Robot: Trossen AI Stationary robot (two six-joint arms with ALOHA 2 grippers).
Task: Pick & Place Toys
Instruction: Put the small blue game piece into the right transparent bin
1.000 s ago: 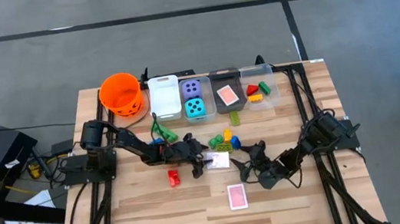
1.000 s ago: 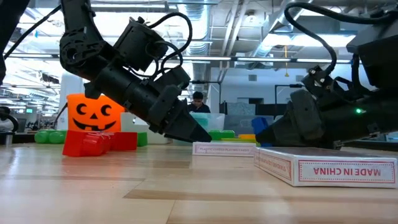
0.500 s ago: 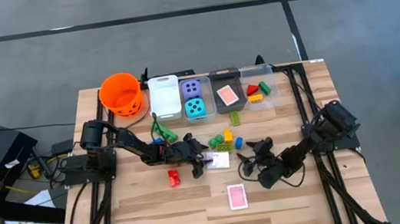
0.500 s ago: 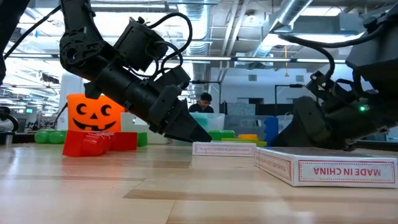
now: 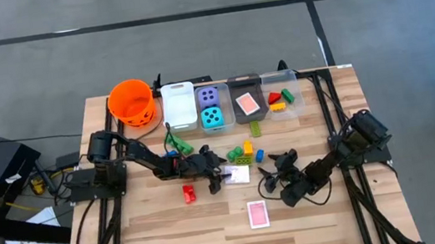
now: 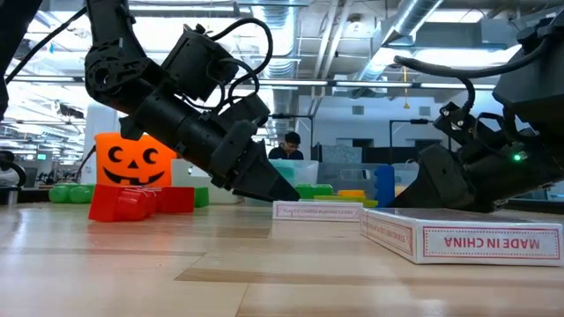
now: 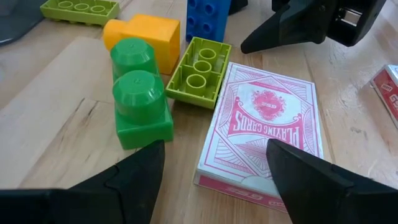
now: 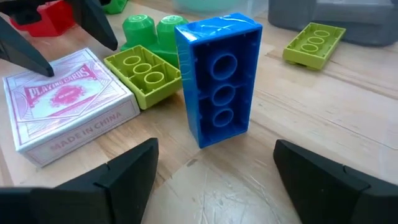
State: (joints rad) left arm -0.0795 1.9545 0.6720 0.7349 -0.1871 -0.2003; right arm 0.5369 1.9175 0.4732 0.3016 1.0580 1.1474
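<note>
Card deck (image 7: 264,134) between open left end effector (image 7: 214,165) fingers

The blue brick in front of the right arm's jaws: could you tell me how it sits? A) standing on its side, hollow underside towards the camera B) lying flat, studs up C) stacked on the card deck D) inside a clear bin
A: the blue brick stands on edge on the bare table, its three hollow sockets facing the right wrist camera, apart from the card deck.
</note>
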